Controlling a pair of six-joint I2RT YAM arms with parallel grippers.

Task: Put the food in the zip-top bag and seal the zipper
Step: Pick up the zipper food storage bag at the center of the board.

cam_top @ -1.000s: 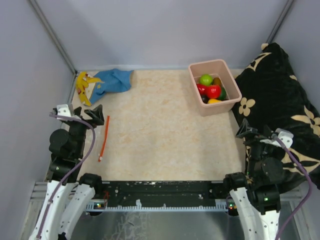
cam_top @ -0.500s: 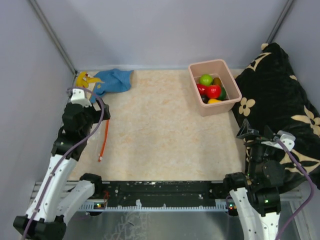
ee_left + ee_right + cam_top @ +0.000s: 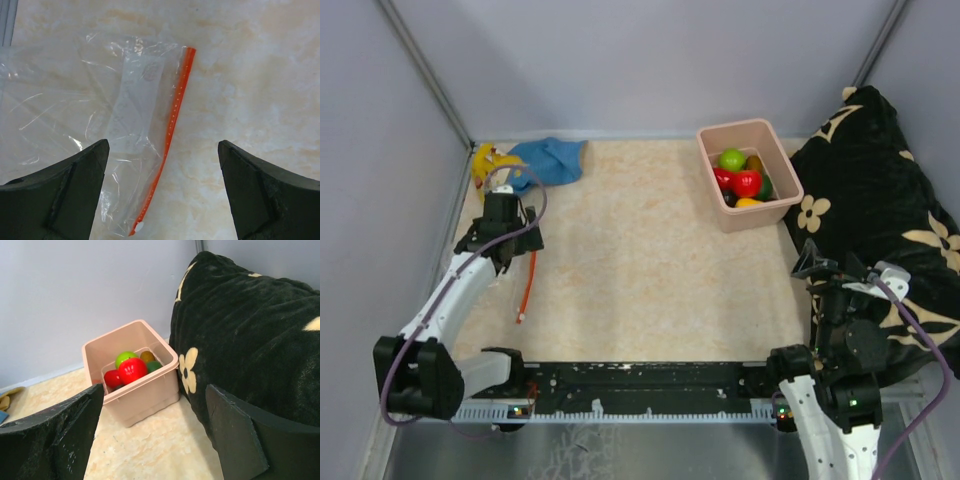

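Observation:
The food (image 3: 741, 177), red, green and yellow-orange toy fruits, lies in a pink tub (image 3: 766, 213) at the back right; it also shows in the right wrist view (image 3: 131, 369). The clear zip-top bag (image 3: 75, 115) lies flat at the left, barely visible from above. Its red-orange zipper (image 3: 526, 290) runs along its right edge (image 3: 172, 120). My left gripper (image 3: 510, 243) hovers open over the zipper's far end, jaws wide on either side of the strip (image 3: 161, 149). My right gripper (image 3: 809, 263) is open and empty at the near right, facing the tub (image 3: 145, 397).
A black flowered cushion (image 3: 880, 200) fills the right side, close to my right gripper (image 3: 154, 390). A blue cloth (image 3: 548, 160) and a yellow banana toy (image 3: 483, 160) lie in the back left corner. Grey walls close the left, back and right.
My left arm has come down towards the bag, its gripper now over the zipper. The right arm, bag and tub have not moved.

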